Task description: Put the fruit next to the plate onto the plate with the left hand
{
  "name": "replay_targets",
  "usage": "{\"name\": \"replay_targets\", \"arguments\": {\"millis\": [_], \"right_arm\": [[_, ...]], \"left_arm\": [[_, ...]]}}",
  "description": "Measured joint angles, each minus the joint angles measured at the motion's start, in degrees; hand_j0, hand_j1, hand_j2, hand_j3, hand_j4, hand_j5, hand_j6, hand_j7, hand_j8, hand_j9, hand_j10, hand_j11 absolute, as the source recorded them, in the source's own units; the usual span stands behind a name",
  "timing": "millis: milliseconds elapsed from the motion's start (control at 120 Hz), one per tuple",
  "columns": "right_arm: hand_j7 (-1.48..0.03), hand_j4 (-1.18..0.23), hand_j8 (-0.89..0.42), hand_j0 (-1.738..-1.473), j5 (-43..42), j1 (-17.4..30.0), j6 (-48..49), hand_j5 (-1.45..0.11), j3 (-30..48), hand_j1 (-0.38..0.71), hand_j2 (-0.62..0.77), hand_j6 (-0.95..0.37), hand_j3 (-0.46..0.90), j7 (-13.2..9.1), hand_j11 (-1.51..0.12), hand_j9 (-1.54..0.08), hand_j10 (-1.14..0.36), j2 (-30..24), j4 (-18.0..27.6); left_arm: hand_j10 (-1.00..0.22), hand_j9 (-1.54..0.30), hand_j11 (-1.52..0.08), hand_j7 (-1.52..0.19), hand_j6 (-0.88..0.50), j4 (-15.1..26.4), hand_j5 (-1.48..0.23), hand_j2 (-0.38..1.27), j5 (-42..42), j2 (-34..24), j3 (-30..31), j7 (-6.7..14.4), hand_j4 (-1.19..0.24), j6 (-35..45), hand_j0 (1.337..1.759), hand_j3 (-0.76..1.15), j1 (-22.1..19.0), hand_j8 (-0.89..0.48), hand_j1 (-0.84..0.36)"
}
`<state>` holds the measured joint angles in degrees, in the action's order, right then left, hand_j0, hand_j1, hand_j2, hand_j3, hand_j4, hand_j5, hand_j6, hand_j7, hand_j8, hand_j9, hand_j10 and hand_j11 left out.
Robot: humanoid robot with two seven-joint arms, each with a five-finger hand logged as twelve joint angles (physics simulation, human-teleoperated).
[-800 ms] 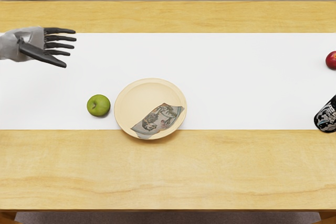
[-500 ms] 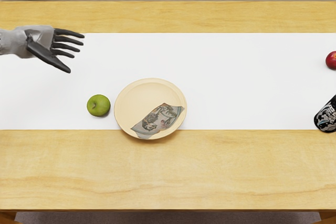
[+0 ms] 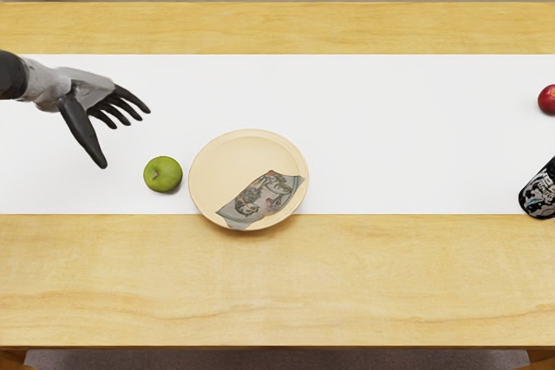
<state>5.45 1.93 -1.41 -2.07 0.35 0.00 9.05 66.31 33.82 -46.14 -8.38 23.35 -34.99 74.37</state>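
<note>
Now | plate (image 3: 206,166): patterned patch (image 3: 260,195) inside | green apple (image 3: 163,174) beside | left hand (image 3: 87,94) fingers (image 3: 130,104) spread, empty

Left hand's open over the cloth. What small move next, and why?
Probably carry the left hand toward the picture's lower right until its spread fingers bracket the green apple. The hand holds nothing and is apart from the apple, which sits on the cloth just left of the plate.
</note>
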Motion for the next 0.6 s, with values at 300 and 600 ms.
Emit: {"name": "replay_targets", "arguments": {"millis": [300,600], "right_arm": [[-0.04,-0.03,-0.03,-1.658,0.00,0.00,0.00,-0.04,0.00,-0.31,-0.01,-0.03,0.00,0.00,-0.04,-0.04,-0.03,0.00,0.00],[-0.04,-0.03,-0.03,-1.658,0.00,0.00,0.00,-0.04,0.00,-0.31,-0.01,-0.03,0.00,0.00,-0.04,-0.04,-0.03,0.00,0.00]], "left_arm": [[-0.22,-0.29,-0.29,-0.29,-0.23,20.24,-0.29,0.05,2.03,-4.70,22.17,1.08,-0.22,26.53,1.658,0.00,19.03,-0.22,0.08],[-0.23,-0.29,-0.29,-0.29,-0.23,29.59,-0.29,0.05,-7.39,2.67,46.26,3.86,-0.23,43.24,1.658,0.00,33.80,-0.23,0.08]]}}
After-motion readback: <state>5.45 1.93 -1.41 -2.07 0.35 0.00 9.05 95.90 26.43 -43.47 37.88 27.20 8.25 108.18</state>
